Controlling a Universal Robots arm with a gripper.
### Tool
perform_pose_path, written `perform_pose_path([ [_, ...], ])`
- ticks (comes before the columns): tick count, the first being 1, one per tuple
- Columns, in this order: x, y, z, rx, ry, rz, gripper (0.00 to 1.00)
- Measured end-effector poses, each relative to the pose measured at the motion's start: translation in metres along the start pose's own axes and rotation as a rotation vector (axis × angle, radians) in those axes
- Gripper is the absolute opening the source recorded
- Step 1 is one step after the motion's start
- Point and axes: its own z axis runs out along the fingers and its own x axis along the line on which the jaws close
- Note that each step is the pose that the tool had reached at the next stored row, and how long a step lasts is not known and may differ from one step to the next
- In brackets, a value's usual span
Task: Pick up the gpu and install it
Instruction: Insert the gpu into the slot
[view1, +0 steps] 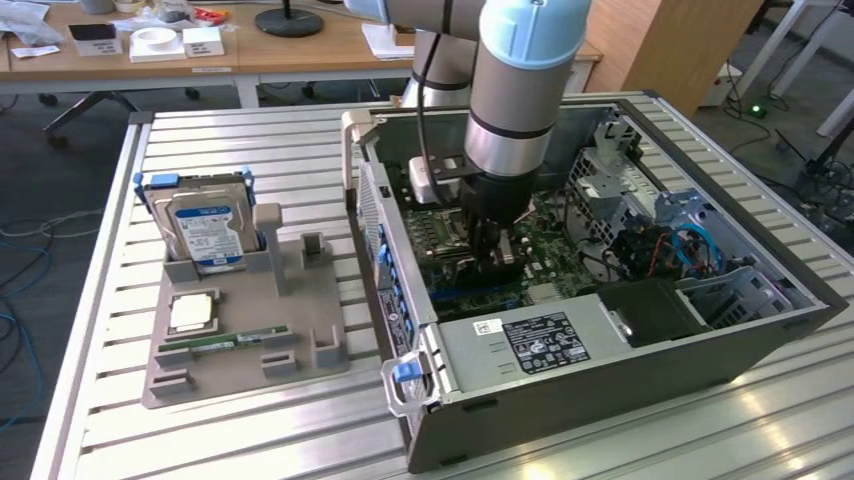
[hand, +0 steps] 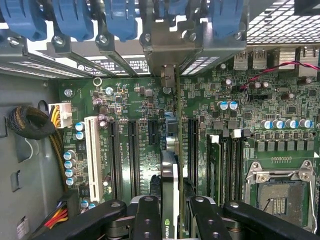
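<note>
The slatted table (view1: 240, 440) carries an open computer case (view1: 601, 380), filling the frame's centre and right. Inside it, the end effector (view1: 491, 252) hangs over the green motherboard (hand: 135, 100), clenched on the gpu (hand: 170, 200), which stands edge-on above the expansion slots at lower centre. At left, a grey parts holder (view1: 320, 330) keeps a hard drive (view1: 207, 235).

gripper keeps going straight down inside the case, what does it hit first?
Most likely the motherboard. The gripper is shut on the gpu, held edge-on over the row of expansion slots, so the card's lower edge would meet a slot or the board before the fingers do. Depth is hard to judge.
</note>
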Motion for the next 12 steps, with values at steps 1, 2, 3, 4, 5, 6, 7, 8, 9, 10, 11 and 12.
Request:
perform_pose_path([
  [1,0.0,0.0003,0.0,0.0006,0.0,0.0,0.27],
  [2,0.0001,0.0006,0.0,0.0014,-0.0001,0.0,0.27],
  [3,0.0001,0.001,-0.0001,0.0027,-0.0002,0.0,0.27],
  [4,0.0001,0.0013,0.0,0.0048,-0.0003,0.0,0.27],
  [5,0.0001,0.0016,0.0001,0.0076,-0.0004,0.0,0.27],
  [6,0.0001,0.0018,0.0002,0.0102,-0.0004,0.0,0.27],
  [7,0.0001,0.0018,0.0002,0.0111,-0.0004,0.0,0.27],
  [8,0.0001,0.0018,0.0003,0.0117,-0.0005,0.0,0.27],
  [9,0.0001,0.0018,0.0005,0.0127,-0.0007,0.0,0.27],
  [10,0.0002,0.0019,0.0006,0.0139,-0.0008,0.0,0.27],
  [11,0.0001,0.002,0.0008,0.0151,-0.0008,0.0,0.27],
  [12,0.0001,0.002,0.0008,0.0158,-0.0009,0.0,0.27],
])
